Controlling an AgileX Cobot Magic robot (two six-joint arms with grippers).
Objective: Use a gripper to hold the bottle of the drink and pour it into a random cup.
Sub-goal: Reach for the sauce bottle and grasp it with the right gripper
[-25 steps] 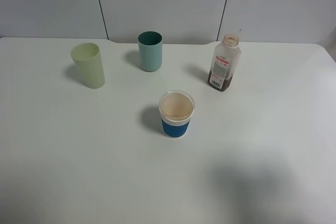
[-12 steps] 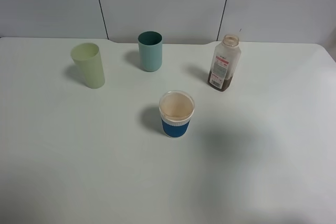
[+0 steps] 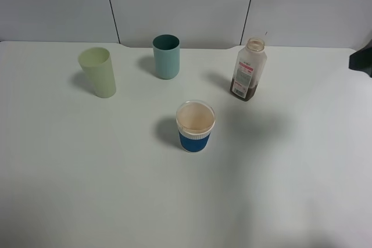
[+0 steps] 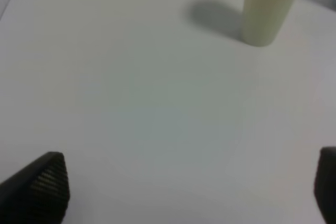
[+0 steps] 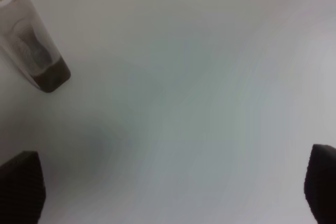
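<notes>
White table (image 5: pixel 210 77) lies under wide-open right hand (image 5: pixel 170 187).

Upright bottle (image 3: pixel 250 69) apart from cup (image 3: pixel 195 126)

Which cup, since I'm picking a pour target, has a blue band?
The short whitish cup in front; the teal tumbler and pale green tumbler behind it are taller and plain.

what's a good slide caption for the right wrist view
Right gripper open over the white table, drink bottle standing and not yet grasped
</notes>
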